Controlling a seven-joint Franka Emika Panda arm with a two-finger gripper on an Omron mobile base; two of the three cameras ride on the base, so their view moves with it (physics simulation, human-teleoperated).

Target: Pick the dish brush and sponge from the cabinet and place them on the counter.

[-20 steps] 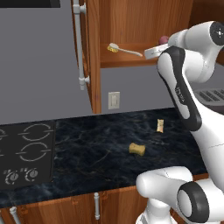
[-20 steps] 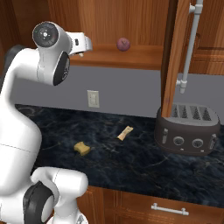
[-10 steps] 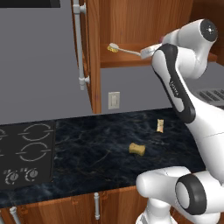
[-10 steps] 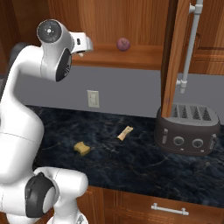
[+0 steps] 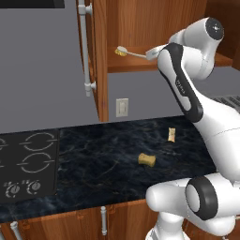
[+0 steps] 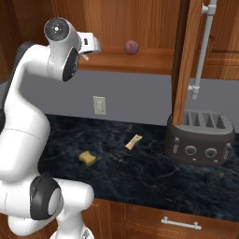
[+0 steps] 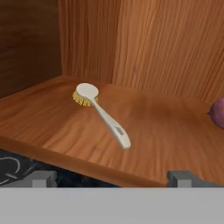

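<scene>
Dish brush (image 7: 101, 113) on cabinet (image 7: 157, 122) shelf, open hand (image 7: 109, 177) before it

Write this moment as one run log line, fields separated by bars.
gripper: open, facing cabinet shelf | dish brush: on shelf | sponge: on counter

Even flat rendered light, faint soft shadows, no glare, slightly soft detail

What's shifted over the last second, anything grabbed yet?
Only the arm moved: its upper joints swung up and forward, the open gripper staying at the front edge of the reddish-brown wooden cabinet's shelf, facing the white-handled dish brush. Nothing was grabbed or released. The brush, the purple-red ball, the yellow-tan sponge and the small tan piece on the black marble counter stayed put.
</scene>
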